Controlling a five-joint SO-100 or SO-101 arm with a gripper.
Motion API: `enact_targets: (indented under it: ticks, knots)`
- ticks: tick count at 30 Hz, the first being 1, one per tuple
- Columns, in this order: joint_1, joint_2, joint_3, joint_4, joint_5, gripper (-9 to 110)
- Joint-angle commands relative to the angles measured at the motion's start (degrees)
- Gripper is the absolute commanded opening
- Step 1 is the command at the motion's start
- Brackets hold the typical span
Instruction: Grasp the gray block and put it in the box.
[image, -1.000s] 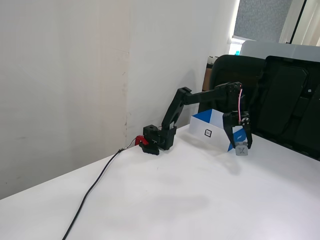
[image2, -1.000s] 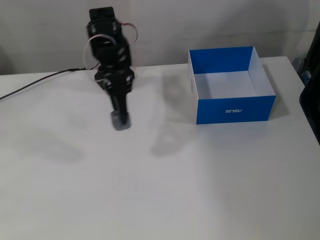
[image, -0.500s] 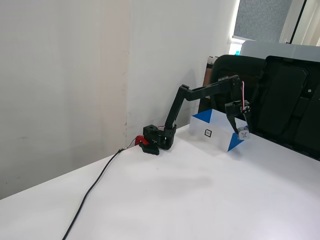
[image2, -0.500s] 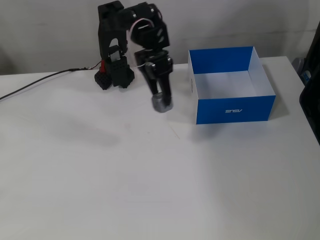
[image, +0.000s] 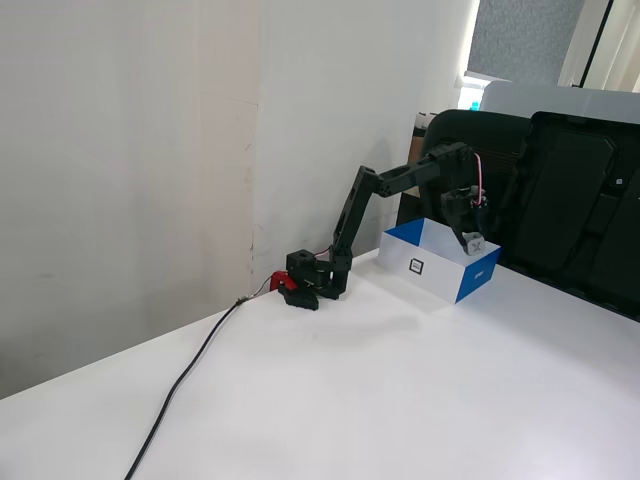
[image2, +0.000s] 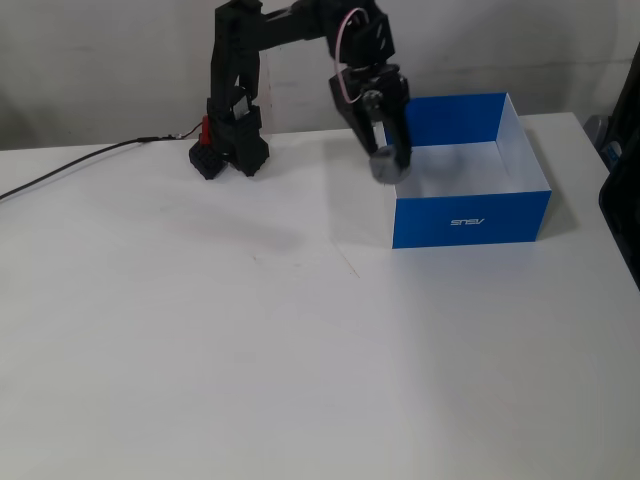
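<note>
My gripper (image: 470, 236) hangs from the black arm over the box and is shut on the gray block (image: 473, 241), a small cube with a mark on its face. In a fixed view the block (image2: 384, 165) looks blurred at the fingertips of the gripper (image2: 388, 155), right above the box's left wall. The box (image: 440, 272) is a shallow tray with a white long side, a small black logo and blue ends. From the other side its blue front wall (image2: 470, 216) and white inside show. The inside that I can see holds nothing.
The arm's base (image: 310, 280) with a red clamp sits by the wall, also in a fixed view (image2: 228, 150). A black cable (image: 190, 375) runs from it across the white table. Black chairs (image: 570, 200) stand close behind the box. The table's right edge (image2: 625, 180) lies near the box.
</note>
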Motion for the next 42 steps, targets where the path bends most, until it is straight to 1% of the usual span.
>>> enact_targets:
  ticks: [1,8,17,35,36,37,39,40,42]
  knots:
    - [4.9,0.3,-3.7,2.5,1.3,5]
    - [11.9,-5.3,-7.8,2.5,2.3,5]
    - [18.4,-11.3,-12.6,2.5,3.3,5]
    - [24.6,-12.0,-15.6,2.5,2.1,5]
    - [24.8,-12.0,-15.6,2.5,2.0,7]
    - [24.8,-12.0,-15.6,2.5,2.0,14]
    - [25.0,-12.0,-15.6,2.5,1.4,35]
    - [25.1,-12.0,-15.5,2.5,1.1,40]
    - [25.3,-12.0,-15.1,2.5,0.9,40]
